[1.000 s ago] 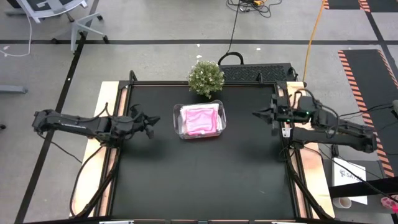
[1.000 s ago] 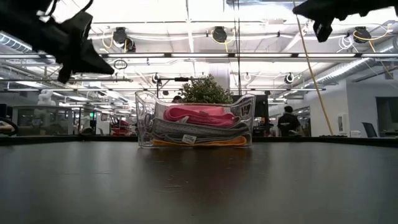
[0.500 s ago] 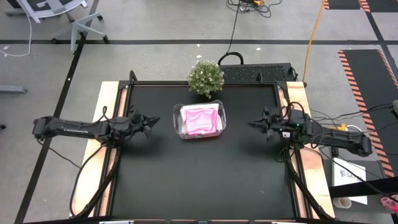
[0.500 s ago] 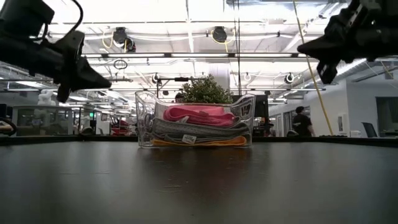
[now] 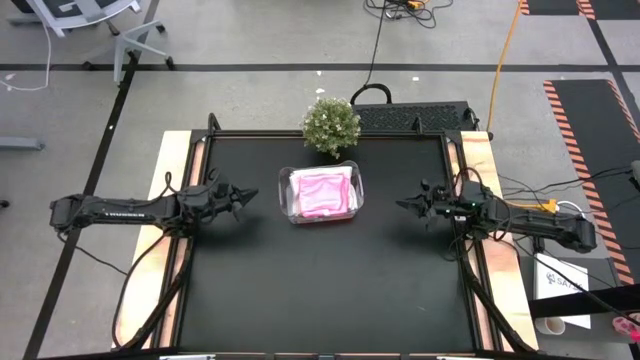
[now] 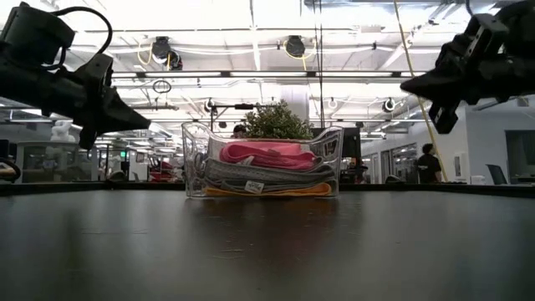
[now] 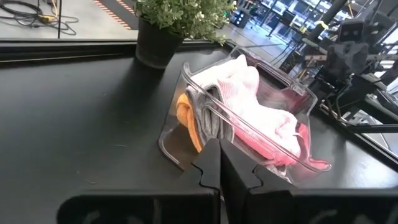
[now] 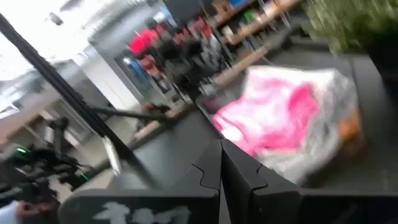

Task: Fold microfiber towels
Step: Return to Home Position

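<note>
Ceiling lights [image 6: 217,76] are glaring white above the transparent bin [image 6: 333,163] in the low view, while the black tabletop [image 6: 267,251] in front of the bin is dimly mirroring it.

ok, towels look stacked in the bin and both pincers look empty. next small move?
Probably draw both arms back to rest at the table's sides. The folded towels lie stacked inside the clear bin with the pink towel on top. The left pincer and right pincer hang shut, holding nothing, apart from the bin on either side.
</note>
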Robot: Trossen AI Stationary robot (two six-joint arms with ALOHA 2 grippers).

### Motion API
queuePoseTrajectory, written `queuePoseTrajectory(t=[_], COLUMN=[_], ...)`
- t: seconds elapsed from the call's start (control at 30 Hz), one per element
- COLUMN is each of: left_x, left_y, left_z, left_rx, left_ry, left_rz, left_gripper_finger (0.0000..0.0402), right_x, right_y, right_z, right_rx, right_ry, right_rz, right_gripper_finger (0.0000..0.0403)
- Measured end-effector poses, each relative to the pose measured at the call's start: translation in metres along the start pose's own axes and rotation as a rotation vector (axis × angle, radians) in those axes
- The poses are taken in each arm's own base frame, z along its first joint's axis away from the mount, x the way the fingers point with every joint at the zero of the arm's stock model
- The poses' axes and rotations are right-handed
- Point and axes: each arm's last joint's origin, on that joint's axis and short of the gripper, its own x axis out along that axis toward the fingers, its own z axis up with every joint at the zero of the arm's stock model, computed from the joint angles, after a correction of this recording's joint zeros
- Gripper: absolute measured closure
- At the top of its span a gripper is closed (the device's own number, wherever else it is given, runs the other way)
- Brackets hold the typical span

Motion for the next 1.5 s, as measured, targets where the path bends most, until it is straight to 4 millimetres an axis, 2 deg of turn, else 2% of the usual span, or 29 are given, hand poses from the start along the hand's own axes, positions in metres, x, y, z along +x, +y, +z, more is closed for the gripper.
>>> queuePoseTrajectory(t=[0.3,0.7,0.87,1.2,1.5], left_x=[0.0,0.0,-0.002,-0.026,-0.039], left_y=[0.0,0.0,0.0,-0.007,-0.01], left_z=[0.0,0.0,0.002,0.027,0.038], left_rx=[-0.002,-0.004,-0.011,-0.103,-0.155], left_ry=[-0.002,-0.003,-0.02,-0.281,-0.42], left_rz=[0.005,0.008,-0.003,-0.164,-0.254], left_gripper_finger=[0.0375,0.0398,0.0391,0.0365,0.0364], right_x=[0.0,0.0,-0.002,-0.015,-0.015], right_y=[-0.002,-0.002,-0.001,0.012,0.013], right_z=[-0.002,-0.002,0.0,0.013,0.012], right_rx=[-0.043,-0.047,-0.051,-0.086,-0.085], right_ry=[0.008,0.011,-0.009,-0.187,-0.177], right_rz=[-0.033,-0.034,-0.021,0.094,0.106], right_gripper_finger=[0.0403,0.0403,0.0403,0.0403,0.0403])
